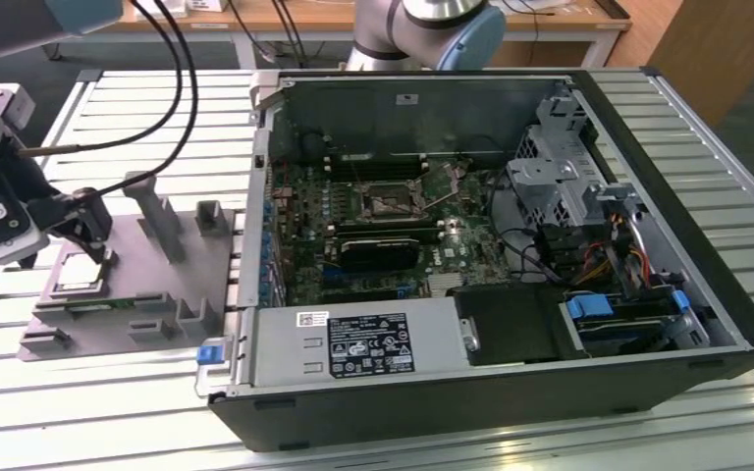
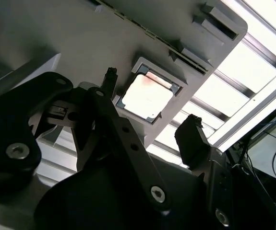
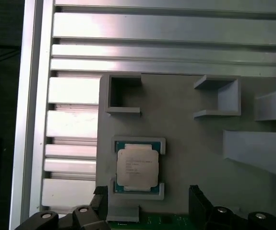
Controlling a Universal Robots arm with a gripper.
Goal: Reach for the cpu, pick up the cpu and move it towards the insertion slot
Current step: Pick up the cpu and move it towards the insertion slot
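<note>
The cpu [image 3: 137,166] is a small square chip with a silvery top, lying flat in a shallow recess of the grey plastic tray [image 3: 186,139]. My gripper [image 3: 149,195] hovers just above it, open, with one dark finger [image 3: 101,195] on each side and nothing between them. In the second wrist view the cpu [image 2: 145,98] shows between the two spread fingertips [image 2: 193,136]. In the exterior view the gripper [image 1: 89,245] hangs over the cpu [image 1: 79,277] at the tray's [image 1: 141,294] left end. The insertion slot [image 1: 388,201] sits in the motherboard inside the open computer case, near the exterior view's middle.
Upright posts [image 1: 154,211] rise from the tray beside the gripper. The open computer case [image 1: 482,245] has a raised wall [image 1: 262,196] between tray and motherboard. Black cables [image 1: 174,88] hang above the slatted metal table [image 1: 115,392]. An arm's base [image 1: 423,34] stands behind the case.
</note>
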